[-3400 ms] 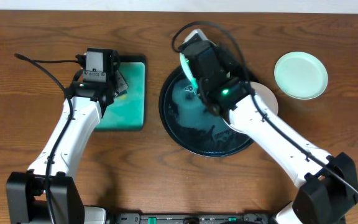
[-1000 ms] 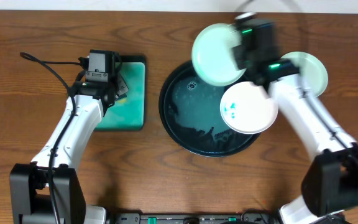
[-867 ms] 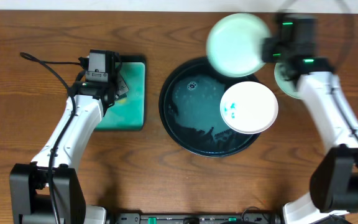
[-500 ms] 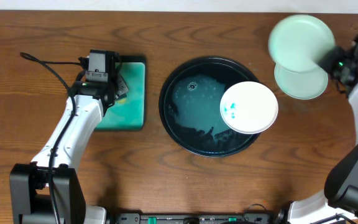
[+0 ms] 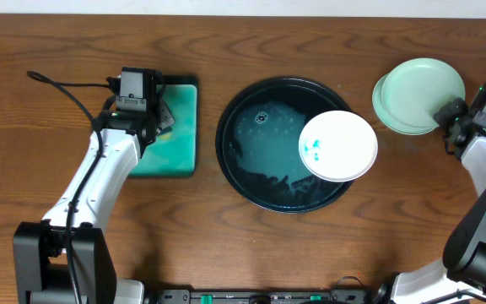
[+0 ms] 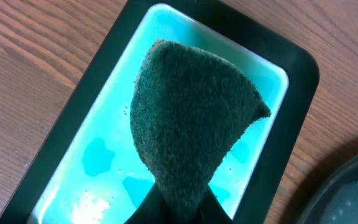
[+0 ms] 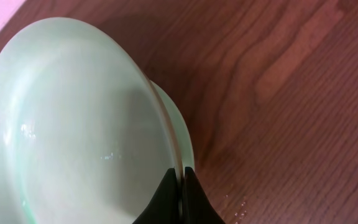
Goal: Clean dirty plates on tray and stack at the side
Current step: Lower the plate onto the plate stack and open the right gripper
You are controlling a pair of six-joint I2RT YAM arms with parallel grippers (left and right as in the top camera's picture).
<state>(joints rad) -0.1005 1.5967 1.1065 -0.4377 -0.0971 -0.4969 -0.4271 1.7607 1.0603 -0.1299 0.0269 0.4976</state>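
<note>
The right gripper (image 7: 180, 182) has its jaws closed on the rim of a mint plate (image 5: 424, 83), well right of the tray (image 5: 251, 165). That plate sits over a second mint plate (image 5: 395, 127), offset up and right. The white plate (image 5: 340, 145), smudged teal, lies in the tray's right side. The left gripper (image 6: 180, 208) clamps a dark sponge (image 6: 191, 118) above the sponge tray (image 6: 73, 118), which holds teal liquid (image 6: 98, 155)
</note>
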